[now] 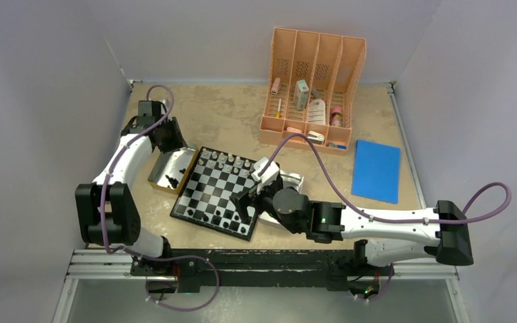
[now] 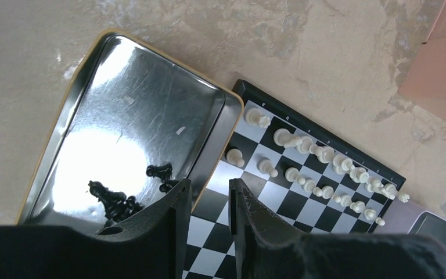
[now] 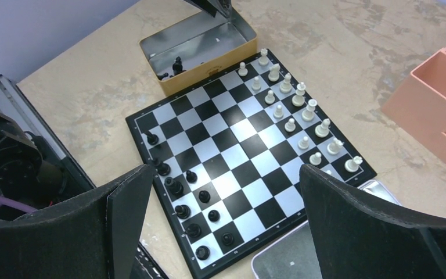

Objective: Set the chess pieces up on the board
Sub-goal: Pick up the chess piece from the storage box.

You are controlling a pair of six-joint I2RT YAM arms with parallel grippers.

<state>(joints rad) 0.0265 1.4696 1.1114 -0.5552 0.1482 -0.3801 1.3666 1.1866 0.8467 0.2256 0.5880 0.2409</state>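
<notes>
- Chess pieces: small white figures fill the board's two far rows and black ones stand along its near edge. A few black ones lie in the tin tray just beside the board's left side.
- Left gripper: elbow bent, hanging over the tray's far end, jaws narrowly parted with nothing between them.
- Board: glossy silver and black checks with a thin black rim. I can't read the rim markings.
- Right gripper: arm stretched low, hovering above the board's near right corner, jaws spread wide and empty.
</notes>
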